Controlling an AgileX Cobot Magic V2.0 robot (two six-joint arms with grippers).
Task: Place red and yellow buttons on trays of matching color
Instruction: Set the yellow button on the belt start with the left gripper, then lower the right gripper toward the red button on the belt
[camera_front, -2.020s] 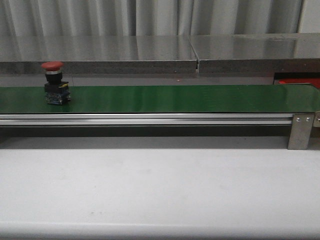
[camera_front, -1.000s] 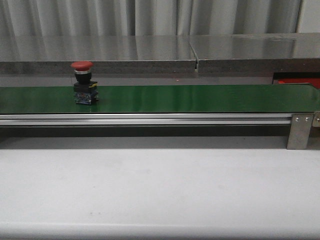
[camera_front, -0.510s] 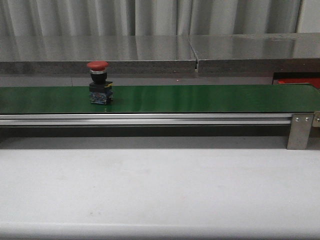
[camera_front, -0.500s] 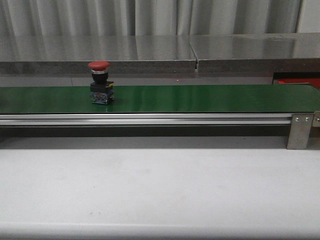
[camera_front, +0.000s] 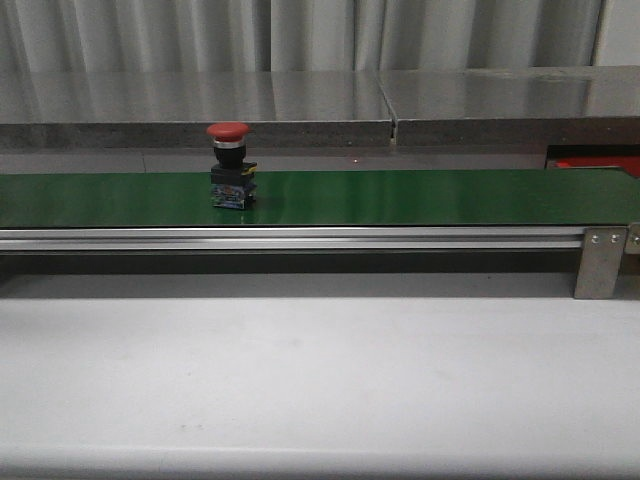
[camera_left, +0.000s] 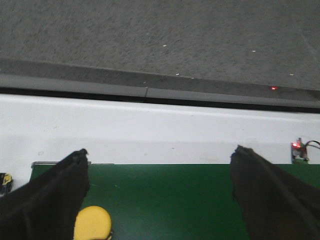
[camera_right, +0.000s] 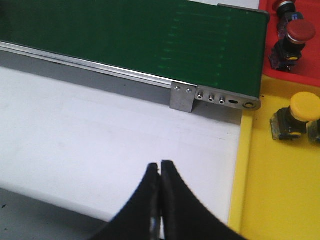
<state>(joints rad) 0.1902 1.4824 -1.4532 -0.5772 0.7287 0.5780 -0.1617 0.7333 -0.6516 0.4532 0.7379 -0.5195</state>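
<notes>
A red button (camera_front: 232, 168) with a black and blue base stands upright on the green conveyor belt (camera_front: 430, 196), left of centre. In the left wrist view my left gripper (camera_left: 161, 151) is open above the belt (camera_left: 175, 200), and a yellow button (camera_left: 92, 223) sits beside one finger (camera_left: 55, 195), held by nothing. My right gripper (camera_right: 160, 163) is shut and empty over the white table (camera_right: 100, 130). Beside it lies the yellow tray (camera_right: 280, 195) with a yellow button (camera_right: 303, 108). The red tray (camera_right: 300, 71) holds a red button (camera_right: 300, 31). Neither gripper shows in the front view.
The belt's metal end bracket (camera_right: 182, 96) and side rail (camera_front: 300, 238) border the white table (camera_front: 320, 370). A steel shelf (camera_front: 300, 100) runs behind the belt. A sliver of the red tray (camera_front: 597, 163) shows at the belt's right end.
The red button has travelled rightward along the belt, from the far left toward the centre. Nothing else in the front view has moved.
</notes>
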